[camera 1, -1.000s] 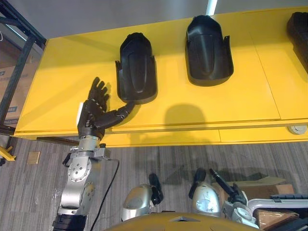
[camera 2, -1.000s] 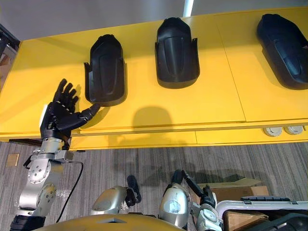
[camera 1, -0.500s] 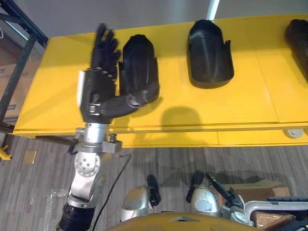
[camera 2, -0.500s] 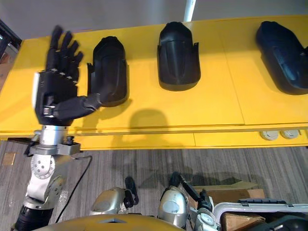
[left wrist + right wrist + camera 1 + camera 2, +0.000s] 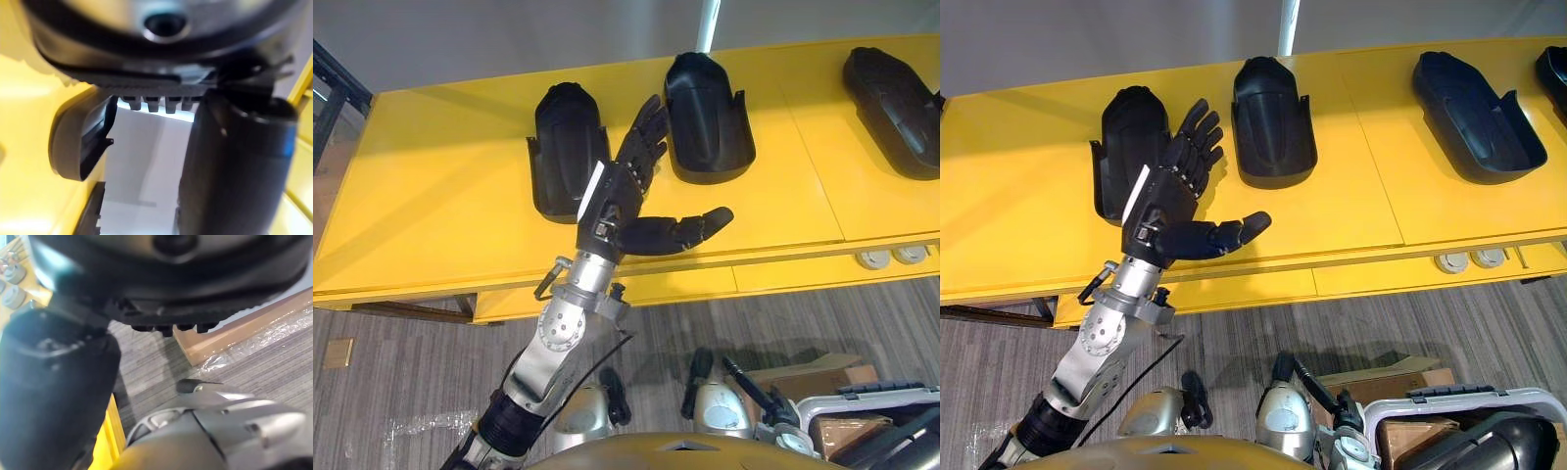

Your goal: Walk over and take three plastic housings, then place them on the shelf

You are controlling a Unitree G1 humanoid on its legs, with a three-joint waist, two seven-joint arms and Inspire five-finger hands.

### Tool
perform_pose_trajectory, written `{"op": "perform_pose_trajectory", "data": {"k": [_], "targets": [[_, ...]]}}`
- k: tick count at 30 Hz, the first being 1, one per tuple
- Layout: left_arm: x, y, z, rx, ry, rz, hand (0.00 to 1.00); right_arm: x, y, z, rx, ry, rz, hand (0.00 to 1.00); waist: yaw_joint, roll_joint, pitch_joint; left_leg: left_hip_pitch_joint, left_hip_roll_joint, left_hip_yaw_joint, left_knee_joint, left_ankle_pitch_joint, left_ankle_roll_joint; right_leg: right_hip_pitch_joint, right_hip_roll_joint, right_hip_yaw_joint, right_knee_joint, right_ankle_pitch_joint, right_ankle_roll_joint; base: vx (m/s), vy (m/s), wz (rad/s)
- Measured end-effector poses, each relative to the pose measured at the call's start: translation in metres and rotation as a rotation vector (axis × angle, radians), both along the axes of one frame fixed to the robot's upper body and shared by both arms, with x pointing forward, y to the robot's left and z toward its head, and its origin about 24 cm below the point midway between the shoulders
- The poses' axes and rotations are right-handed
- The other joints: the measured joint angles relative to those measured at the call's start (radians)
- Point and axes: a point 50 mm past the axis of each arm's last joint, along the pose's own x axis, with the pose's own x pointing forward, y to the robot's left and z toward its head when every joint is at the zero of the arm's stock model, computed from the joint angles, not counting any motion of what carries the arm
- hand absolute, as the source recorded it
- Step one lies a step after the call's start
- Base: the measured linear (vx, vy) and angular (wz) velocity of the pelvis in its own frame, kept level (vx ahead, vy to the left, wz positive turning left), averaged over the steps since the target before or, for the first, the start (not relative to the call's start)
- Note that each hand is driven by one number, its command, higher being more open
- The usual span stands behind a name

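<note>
Three black plastic housings lie on the yellow table (image 5: 440, 196): a left housing (image 5: 566, 147), a middle housing (image 5: 705, 117) and a right housing (image 5: 893, 93). A further one peeks in at the far right edge (image 5: 1555, 69). My left hand (image 5: 622, 201) hangs raised over the table between the left and middle housings, open, fingers straight and thumb (image 5: 690, 230) stretched toward the right, holding nothing. Past it, the left wrist view shows one housing (image 5: 78, 142) and part of another. My right hand (image 5: 54, 396) is low beside my body over the floor, fingers relaxed, empty.
Round sockets (image 5: 886, 257) sit under the table's front edge at the right. A cardboard box (image 5: 847, 431) stands on the grey floor at lower right. A dark metal frame (image 5: 328, 98) borders the table's left end. A brown board (image 5: 230, 328) lies on the floor.
My left hand has swung from the left side of the left housing across to its right, still open and empty. The view has shifted rightward, bringing the right housing further in.
</note>
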Motion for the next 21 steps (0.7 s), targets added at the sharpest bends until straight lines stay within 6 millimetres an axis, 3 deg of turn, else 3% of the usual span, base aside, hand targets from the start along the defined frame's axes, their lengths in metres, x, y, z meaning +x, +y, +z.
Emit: {"op": "perform_pose_trajectory", "data": {"k": [8,21], "targets": [[0.002,-0.010,-0.013,0.031,0.097,0.041,1.00,0.000,0.007,-0.002,0.015,0.002,0.007,1.00,0.002,-0.029,-0.013,0.002,0.010,0.024,0.026,-0.024,-0.002,-0.004,0.004,0.027,-0.001,0.001,0.002,-0.03,0.006,-0.09],[0.011,-0.011,-0.030,0.101,0.181,0.155,1.00,0.001,0.007,-0.002,0.018,0.007,0.011,1.00,0.002,-0.034,-0.013,-0.022,0.012,0.022,0.048,-0.030,0.000,-0.027,0.001,0.028,0.013,0.002,0.003,-0.04,-0.002,0.00]]}}
